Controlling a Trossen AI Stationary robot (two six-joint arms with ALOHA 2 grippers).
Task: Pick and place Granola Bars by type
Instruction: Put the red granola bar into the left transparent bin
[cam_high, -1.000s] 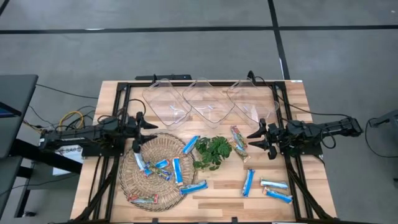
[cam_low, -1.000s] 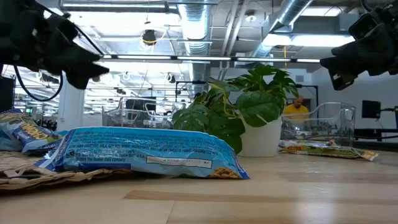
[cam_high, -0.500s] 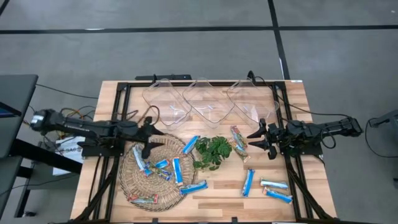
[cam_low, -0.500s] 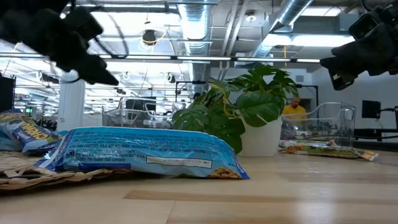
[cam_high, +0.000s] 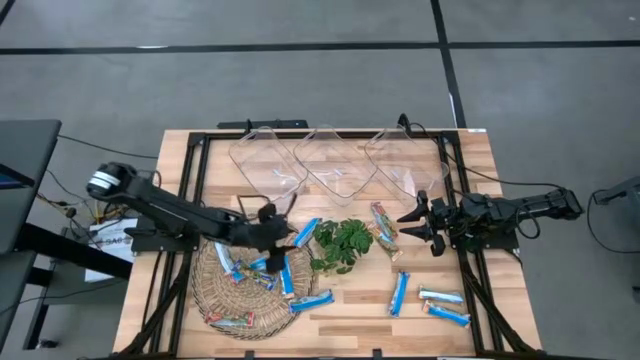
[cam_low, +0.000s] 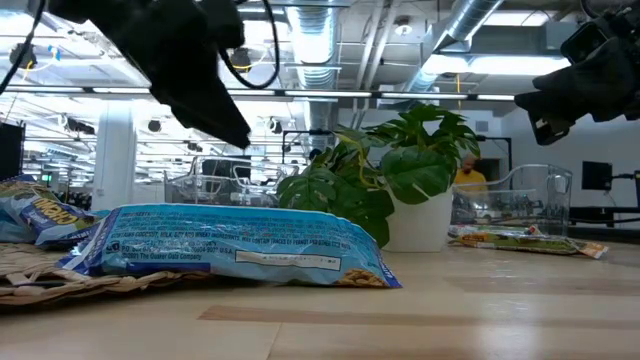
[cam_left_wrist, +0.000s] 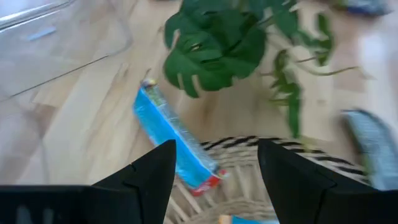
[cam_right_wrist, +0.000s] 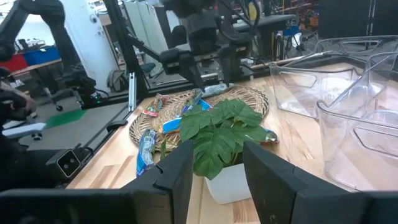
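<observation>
Bright blue wrappers are what we are after here: our left gripper hangs with its fingers spread wide and empty over the edge of the wicker basket, pointing at the blue bar that lies half on the basket's rim, half on the wooden table, just beside the potted plant. In the left wrist view that same blue bar sits between and just beyond our two fingers, slanted across our line of approach. We judge the step in hand to be closing on this bar, so we should turn the wrist until the fingers straddle its narrow width, come down near its middle, and keep clear of the plant's leaves and the basket's weave, which could snag a finger. The wrapper looks slippery and thin, so a firm, level pinch seems wise. More bars lie in the basket, others sit well apart on the table nearer our right arm, and the clear bins along the far edge look empty. Our right gripper waits beside a multicoloured bar, fingers apart, holding nothing.
</observation>
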